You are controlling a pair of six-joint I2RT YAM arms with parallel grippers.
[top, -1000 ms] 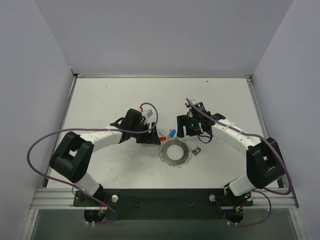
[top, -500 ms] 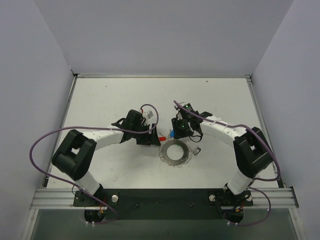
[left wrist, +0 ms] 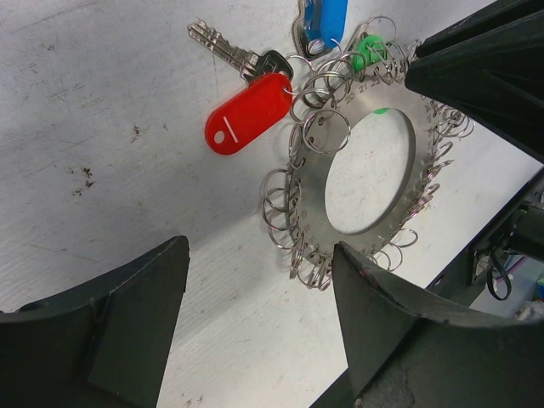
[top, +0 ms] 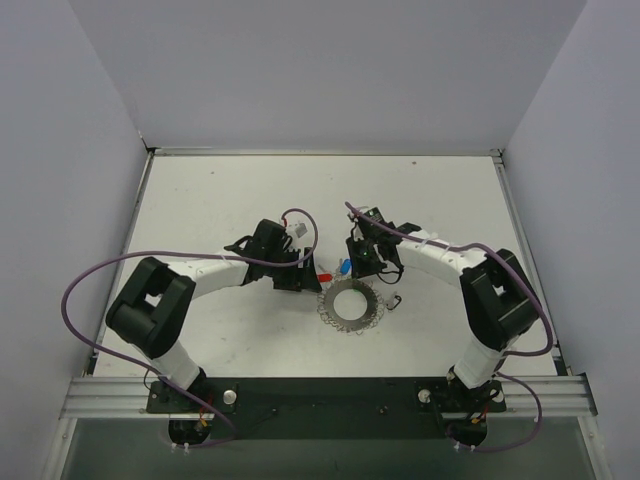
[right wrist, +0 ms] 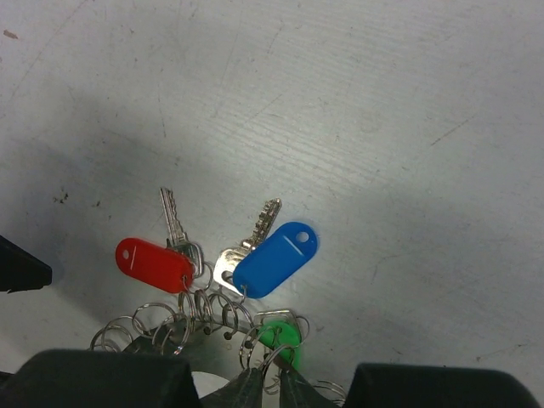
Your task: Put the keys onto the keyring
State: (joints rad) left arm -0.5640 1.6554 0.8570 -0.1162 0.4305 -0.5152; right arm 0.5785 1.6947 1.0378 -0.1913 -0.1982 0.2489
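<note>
The keyring (top: 351, 305) is a flat silvery disc with a hole, edged with many small split rings, and it lies mid-table. It shows right of centre in the left wrist view, keyring (left wrist: 310, 200). A red-tagged key (right wrist: 153, 265), a blue-tagged key (right wrist: 274, 259) and a green-tagged one (right wrist: 280, 333) hang from its far rim. My right gripper (right wrist: 274, 387) is down at that rim, its tips pinched on a small split ring beside the green tag. My left gripper (left wrist: 259, 255) stands open just left of the disc, with table and some of the split rings between its fingers.
A small dark metal piece (top: 394, 300) lies right of the disc. The right arm's black body (left wrist: 484, 68) fills the top right of the left wrist view. Grey walls close in the table (top: 200, 200) on three sides, and a black base rail (top: 320, 395) runs along its near edge.
My right arm has swung left and down onto the keyring's far rim, and its jaws have closed there. The left arm has hardly moved and stays open.
</note>
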